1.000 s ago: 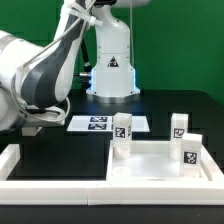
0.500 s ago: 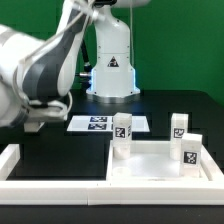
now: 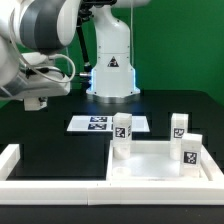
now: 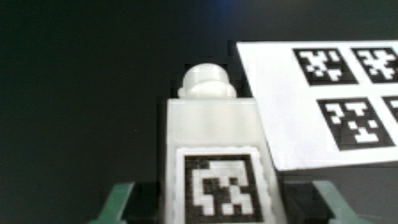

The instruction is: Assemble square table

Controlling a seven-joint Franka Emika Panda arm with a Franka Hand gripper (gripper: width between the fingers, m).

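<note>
The hand [image 4: 214, 205] grips a tagged table leg [image 4: 215, 140] to the left of the marker board [image 4: 329, 95]; a loose pinch could let it slip.

In the exterior view, the gripper is showing near the frame's left edge, which is cropping the arm [image 3: 40, 50]. The tabletop [image 3: 150, 165] is running off the bottom edge. In the wrist view, the leg [image 4: 217, 140] is blurring, its tag [image 4: 217, 190] being cut short; the marker board [image 4: 329, 95] is spilling off the edge.
</note>
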